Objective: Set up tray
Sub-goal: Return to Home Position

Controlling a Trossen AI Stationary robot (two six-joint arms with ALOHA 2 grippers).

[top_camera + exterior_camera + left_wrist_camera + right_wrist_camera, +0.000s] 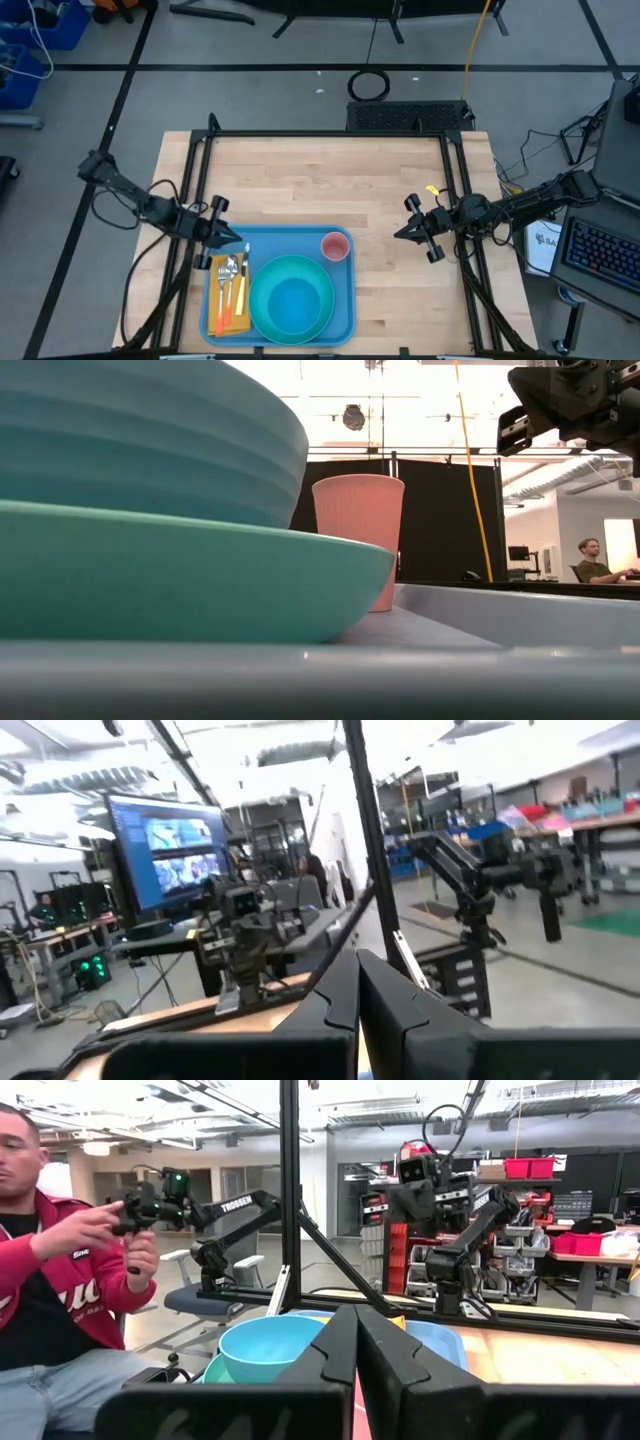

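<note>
Well, the tray [285,240] lay flat on the bench [330,180], and its far corner sat right under the tips of the left hand [238,240]. It was well off to the side of the right hand [398,234].

On the tray, the big green plate [258,300] lay a little way from the left hand, toward the near edge of the bench. The blue bowl [296,303] sat in the middle of the plate. The pink cup [335,246] stood upright between the two hands, closer to the right one. The yellow napkin [222,322] lay just beside the plate, on the left hand's side, with the cutlery [233,285] lined up on top of it.

Both hands were closed and held nothing. In each wrist view the two dark fingers pressed together with nothing between them. Neither hand touched a dish, and the right hand hung above bare bench.

So the tray looked fully set, as far as I could tell: plate, bowl, cup, napkin and cutlery each had a spot, and nothing lay loose on the bench. I think the only thing left was for the two arms to pull away and go to rest.
</note>
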